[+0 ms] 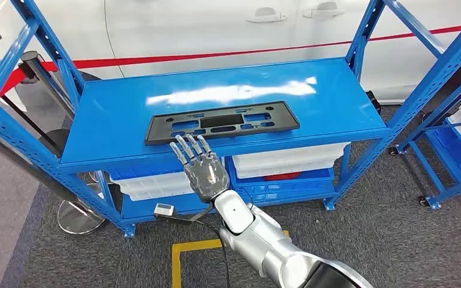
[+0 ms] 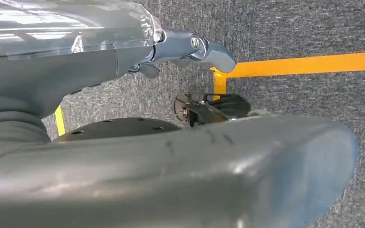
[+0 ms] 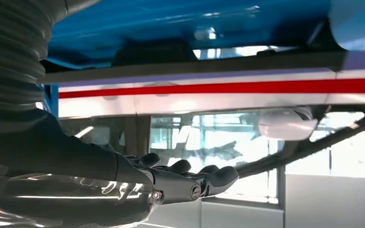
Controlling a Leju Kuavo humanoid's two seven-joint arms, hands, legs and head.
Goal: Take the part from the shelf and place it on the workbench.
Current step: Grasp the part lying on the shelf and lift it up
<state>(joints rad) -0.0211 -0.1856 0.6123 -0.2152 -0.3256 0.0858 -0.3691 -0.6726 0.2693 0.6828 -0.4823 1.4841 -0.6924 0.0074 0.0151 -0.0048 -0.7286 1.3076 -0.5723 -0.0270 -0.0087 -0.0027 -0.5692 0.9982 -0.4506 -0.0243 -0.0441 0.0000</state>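
Right hand (image 1: 203, 167), fingers spread and empty, hovers at the black part (image 1: 222, 122) on the blue shelf (image 1: 120, 120), white bins (image 1: 288, 159) half hidden beneath

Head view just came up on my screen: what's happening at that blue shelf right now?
The robot's right hand is stretched out, fingers apart, at the front edge of the blue shelf, its fingertips right at the near edge of the flat black part. The part lies flat on the top level and is not gripped yet. The left hand hangs over the grey carpet, holding nothing.

Matt black plastic part (image 1: 222, 122) on glossy blue painted metal shelf (image 1: 114, 120).
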